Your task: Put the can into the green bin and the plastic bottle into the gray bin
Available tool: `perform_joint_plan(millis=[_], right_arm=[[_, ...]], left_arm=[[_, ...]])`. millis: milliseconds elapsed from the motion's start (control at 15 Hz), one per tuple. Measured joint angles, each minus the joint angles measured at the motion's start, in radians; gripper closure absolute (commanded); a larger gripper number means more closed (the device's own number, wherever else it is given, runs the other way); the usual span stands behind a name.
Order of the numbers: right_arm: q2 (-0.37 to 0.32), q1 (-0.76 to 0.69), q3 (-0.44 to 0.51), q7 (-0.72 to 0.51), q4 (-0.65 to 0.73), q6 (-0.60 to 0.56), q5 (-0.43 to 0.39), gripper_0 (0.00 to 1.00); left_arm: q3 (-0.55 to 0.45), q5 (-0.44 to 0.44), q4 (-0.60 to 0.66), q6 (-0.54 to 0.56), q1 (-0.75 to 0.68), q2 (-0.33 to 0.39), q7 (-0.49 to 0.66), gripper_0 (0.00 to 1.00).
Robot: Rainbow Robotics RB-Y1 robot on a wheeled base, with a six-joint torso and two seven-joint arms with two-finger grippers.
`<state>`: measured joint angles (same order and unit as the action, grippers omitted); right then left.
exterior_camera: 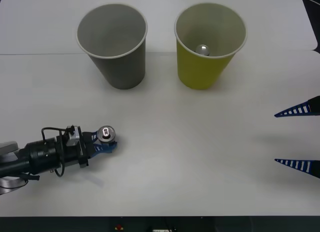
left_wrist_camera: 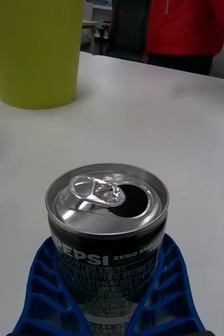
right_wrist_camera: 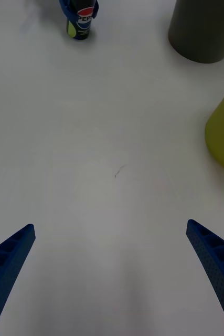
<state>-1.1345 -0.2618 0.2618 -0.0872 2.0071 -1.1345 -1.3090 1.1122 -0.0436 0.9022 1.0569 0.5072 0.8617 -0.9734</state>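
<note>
My left gripper (exterior_camera: 106,137) is at the table's front left, shut on the can (exterior_camera: 105,133), a tiny black Pepsi can with an opened silver top that stands upright on the table. In the left wrist view the blue fingers (left_wrist_camera: 167,283) press both sides of the can (left_wrist_camera: 107,220). The gray bin (exterior_camera: 120,67) stands at the back left and the green bin (exterior_camera: 200,72) at the back right. A small silver-topped object (exterior_camera: 202,49) lies inside the green bin. The plastic bottle is out of view. At the right edge my right gripper (exterior_camera: 276,138) hangs open, holding nothing.
The white table (exterior_camera: 175,157) is bare between the two arms and in front of the bins. A person in a red jacket (left_wrist_camera: 190,31) stands beyond the table's far edge in the left wrist view.
</note>
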Motion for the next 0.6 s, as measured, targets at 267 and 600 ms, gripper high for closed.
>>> perform_joint_plan(millis=[267, 600], right_arm=[[0.0, 0.0, 0.0, 0.0, 0.0, 0.0, 0.0, 0.0], [0.0, 0.0, 0.0, 0.0, 0.0, 0.0, 0.0, 0.0]], left_arm=[[-0.021, 0.044, 0.042, -0.001, -0.001, 0.032, 0.07, 1.0], [-0.259, 0.385, 0.141, 0.001, -0.029, 0.106, 0.36, 1.0]])
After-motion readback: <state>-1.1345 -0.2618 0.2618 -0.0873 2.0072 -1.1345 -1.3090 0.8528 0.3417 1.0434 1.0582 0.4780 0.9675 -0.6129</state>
